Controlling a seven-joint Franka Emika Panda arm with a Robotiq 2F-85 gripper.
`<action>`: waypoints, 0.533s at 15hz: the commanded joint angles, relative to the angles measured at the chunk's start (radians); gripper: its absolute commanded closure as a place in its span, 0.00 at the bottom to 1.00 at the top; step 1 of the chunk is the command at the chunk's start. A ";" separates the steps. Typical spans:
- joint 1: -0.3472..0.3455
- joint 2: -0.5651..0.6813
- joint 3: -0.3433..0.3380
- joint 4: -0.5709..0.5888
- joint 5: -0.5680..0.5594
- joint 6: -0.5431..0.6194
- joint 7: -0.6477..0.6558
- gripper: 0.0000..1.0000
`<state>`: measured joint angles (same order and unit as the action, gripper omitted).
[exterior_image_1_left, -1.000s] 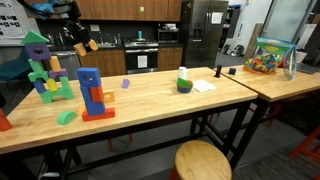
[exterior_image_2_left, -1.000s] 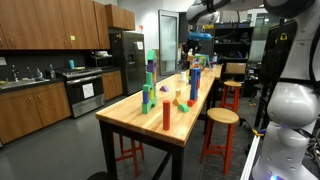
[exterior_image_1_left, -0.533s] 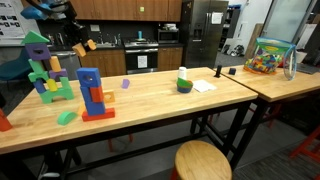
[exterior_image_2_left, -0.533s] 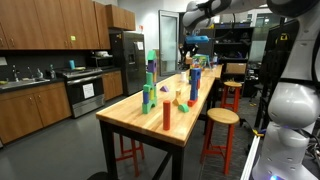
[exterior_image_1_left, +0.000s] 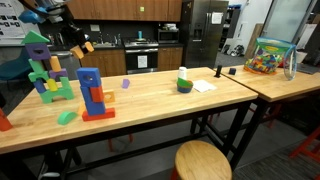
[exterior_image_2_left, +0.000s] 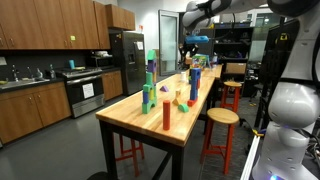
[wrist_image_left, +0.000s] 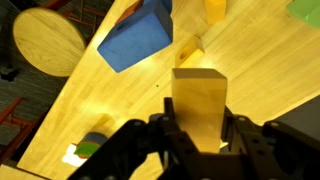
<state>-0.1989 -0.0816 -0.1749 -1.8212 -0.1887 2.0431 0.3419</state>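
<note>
One claw (wrist_image_left: 198, 132) is clenching one wood block (wrist_image_left: 198, 95), with a finger pressing on either side. Only the wrist view is showing that grip plainly. The block is hanging in the air, higher than the blue tower (exterior_image_1_left: 92, 92) and near it, touching nothing on the bench (exterior_image_1_left: 150, 102).

Two towers are standing on the bench: the blue tower and, beyond it, a mixed tower (exterior_image_1_left: 45, 70) of green, blue and purple. One green block (exterior_image_1_left: 66, 117) is lying just beside the blue tower, and one small purple block (exterior_image_1_left: 125, 84) is lying near its other side. Farther from the blue tower, one green-and-blue thing (exterior_image_1_left: 184, 80) is sitting by one paper sheet (exterior_image_1_left: 204, 86).

An exterior view is showing one stool (exterior_image_1_left: 203, 160) and one toy bin (exterior_image_1_left: 267, 55), well apart from the blue tower. Only in an exterior view is one red post (exterior_image_2_left: 166, 113) showing whole, standing at the bench's near end.
</note>
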 joint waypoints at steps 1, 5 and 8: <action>0.004 0.008 0.001 0.010 0.017 -0.018 -0.019 0.84; 0.030 0.024 0.018 0.011 0.052 -0.071 -0.157 0.84; 0.051 0.034 0.036 0.008 0.028 -0.127 -0.223 0.84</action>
<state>-0.1636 -0.0558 -0.1537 -1.8212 -0.1511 1.9709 0.1858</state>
